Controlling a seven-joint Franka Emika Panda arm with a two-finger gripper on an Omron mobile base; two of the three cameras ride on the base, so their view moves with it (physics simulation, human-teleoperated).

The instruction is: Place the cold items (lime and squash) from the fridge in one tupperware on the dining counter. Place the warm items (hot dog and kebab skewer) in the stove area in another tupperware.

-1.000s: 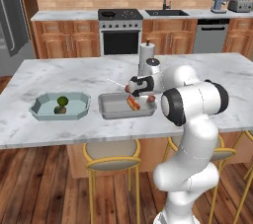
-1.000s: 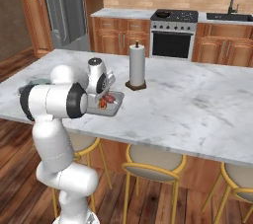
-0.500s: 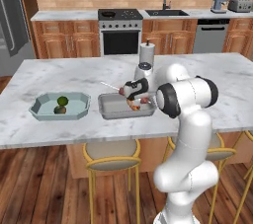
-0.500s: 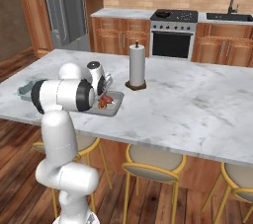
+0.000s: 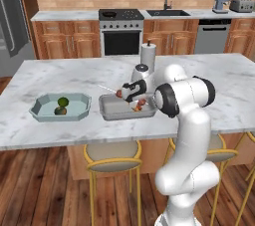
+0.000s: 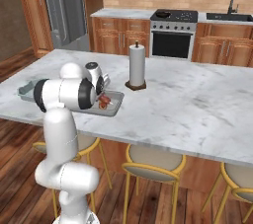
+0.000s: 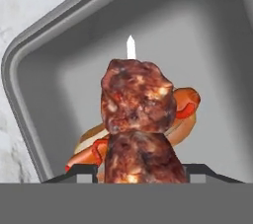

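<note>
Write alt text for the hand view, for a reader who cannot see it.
A browned, chunky meat kebab skewer with a pale pointed tip is clamped in the robot's two-finger gripper, directly above a grey rectangular tupperware. A hot dog in a bun with red sauce lies on the container's floor behind the meat, and white marble counter shows beyond the rim.

Rendered scene, evenly and softly lit; light is coming from overhead with no single strong source. Marble counter (image 5: 74,78) is reading bright without glare. Faint soft shadows are lying under the stools (image 5: 112,163) on the wood floor. Base views are looking slightly soft, low in detail, no edge distortion. Hand view: close-up meat (image 7: 138,119) is showing coarse, blurry texture; grey container (image 7: 64,65) walls are shading smoothly.
</note>
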